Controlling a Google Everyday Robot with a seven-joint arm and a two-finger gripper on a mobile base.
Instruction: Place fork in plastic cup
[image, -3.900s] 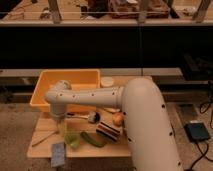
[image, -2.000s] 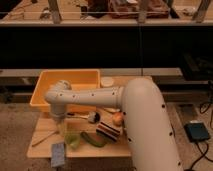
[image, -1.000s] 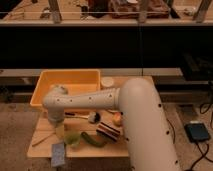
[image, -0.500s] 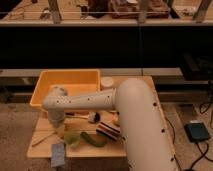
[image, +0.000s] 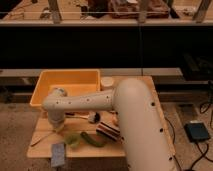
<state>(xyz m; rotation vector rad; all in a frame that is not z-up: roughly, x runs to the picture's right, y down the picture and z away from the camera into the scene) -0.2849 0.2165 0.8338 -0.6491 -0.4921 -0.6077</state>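
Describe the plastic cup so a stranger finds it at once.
Start at the yellow bin on the wooden table. In front of it, right of the gripper, stands a small light-green cup; the cucumber beside it is darker and long.

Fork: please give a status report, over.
Hand shut, low at the end of fork nearer plastic cup. Grip unconfirmed; fork on table, not in cup. Cucumber beside cup.

Yellow bin (image: 65, 80), tan table (image: 40, 150), dark-green cucumber (image: 93, 139), light-green cup (image: 73, 140), silvery fork (image: 42, 139), blue-grey pad (image: 58, 154); cream gripper (image: 59, 126) low over the table's left.
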